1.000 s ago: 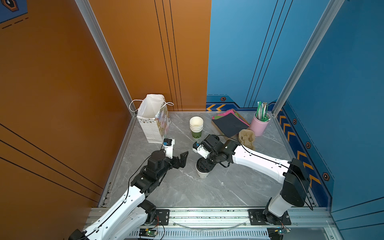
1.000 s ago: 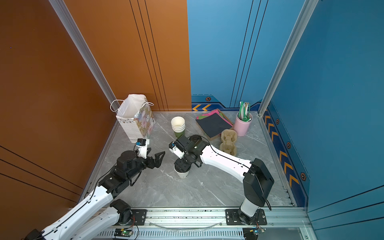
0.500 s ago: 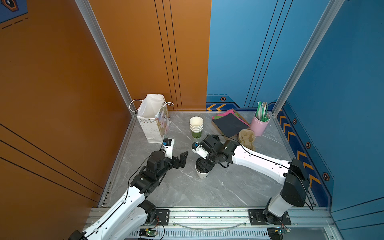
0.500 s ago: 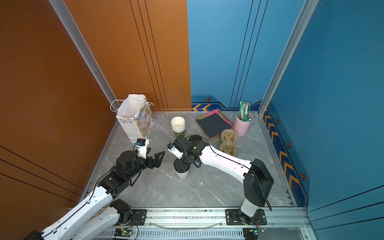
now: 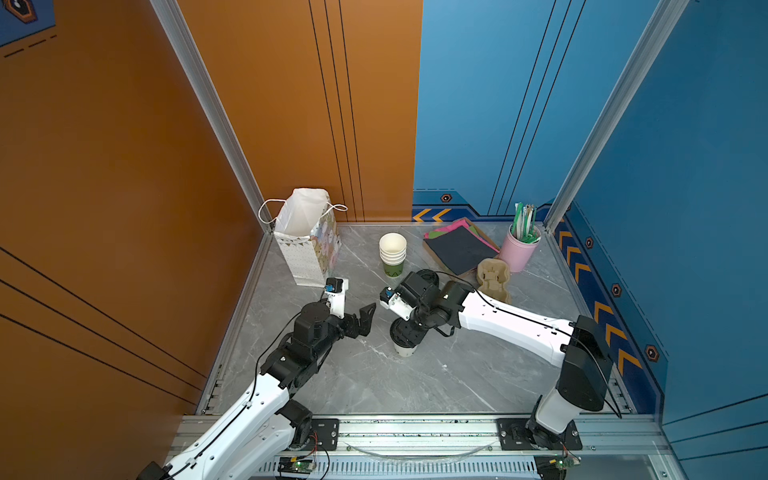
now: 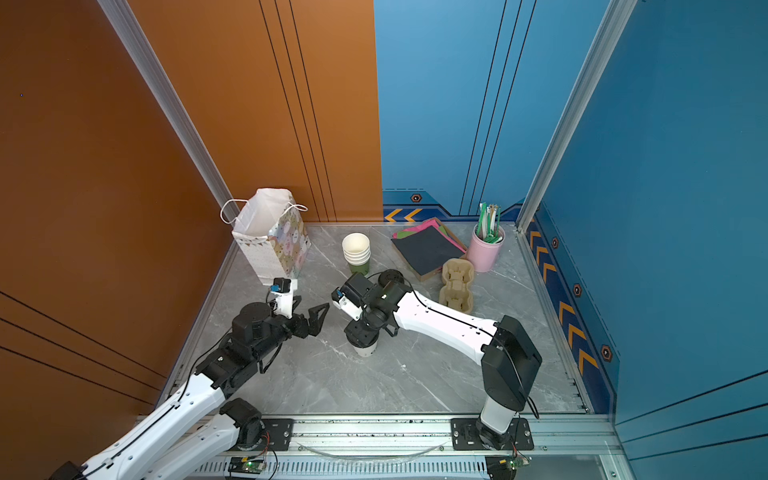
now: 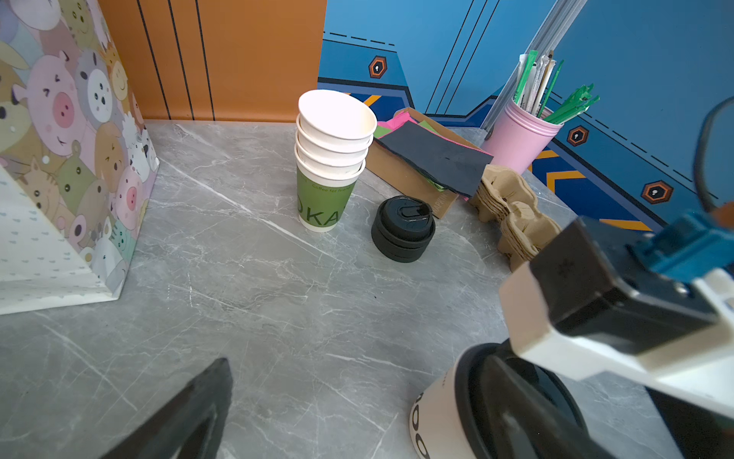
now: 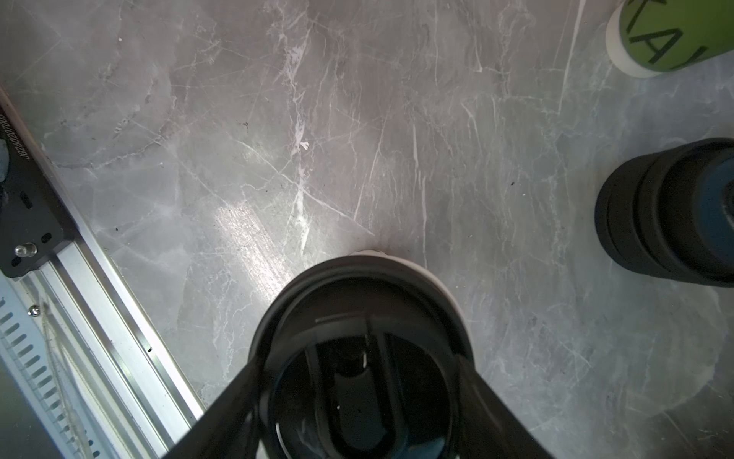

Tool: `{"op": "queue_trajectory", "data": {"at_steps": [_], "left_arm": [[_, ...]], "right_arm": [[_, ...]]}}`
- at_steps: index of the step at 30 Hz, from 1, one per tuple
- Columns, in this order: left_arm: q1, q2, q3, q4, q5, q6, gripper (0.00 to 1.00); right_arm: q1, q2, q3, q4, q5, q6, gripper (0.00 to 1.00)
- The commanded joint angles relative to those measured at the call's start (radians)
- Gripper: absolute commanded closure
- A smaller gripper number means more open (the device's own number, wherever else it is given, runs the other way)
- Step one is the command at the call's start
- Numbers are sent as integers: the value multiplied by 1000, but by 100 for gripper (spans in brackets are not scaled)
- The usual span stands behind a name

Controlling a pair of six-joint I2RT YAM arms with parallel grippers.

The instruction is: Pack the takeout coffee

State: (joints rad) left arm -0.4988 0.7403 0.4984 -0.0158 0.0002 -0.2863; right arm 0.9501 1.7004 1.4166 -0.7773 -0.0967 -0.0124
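Observation:
The takeout coffee, a small white cup with a black sip lid, stands upright on the grey table near the middle in both top views. My right gripper comes down on it from above. In the right wrist view its fingers press on both sides of the lid, so it is shut on the cup. My left gripper hovers open just to the left of the cup and holds nothing. Both of its fingers show in the left wrist view, one in front of the cup's lid.
An open patterned paper bag stands at the back left. Behind the coffee are a stack of lidless cups and a pile of black lids. Napkins, a cardboard carrier and a pink straw holder fill the back right.
My right wrist has shifted slightly to the left over the cup. The cup and the left arm stay where they were.

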Motion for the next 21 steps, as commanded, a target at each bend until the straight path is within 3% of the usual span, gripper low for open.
{"op": "queue_trajectory", "data": {"at_steps": [1,21], "left_arm": [[3,-12,-13,-3,-26,-11,2],[5,-1,-12,10,-25,-13,2]], "right_arm": [[6,18,27,-39,31,-21,32],[16,8,93,-69,38,-33,32]]}}
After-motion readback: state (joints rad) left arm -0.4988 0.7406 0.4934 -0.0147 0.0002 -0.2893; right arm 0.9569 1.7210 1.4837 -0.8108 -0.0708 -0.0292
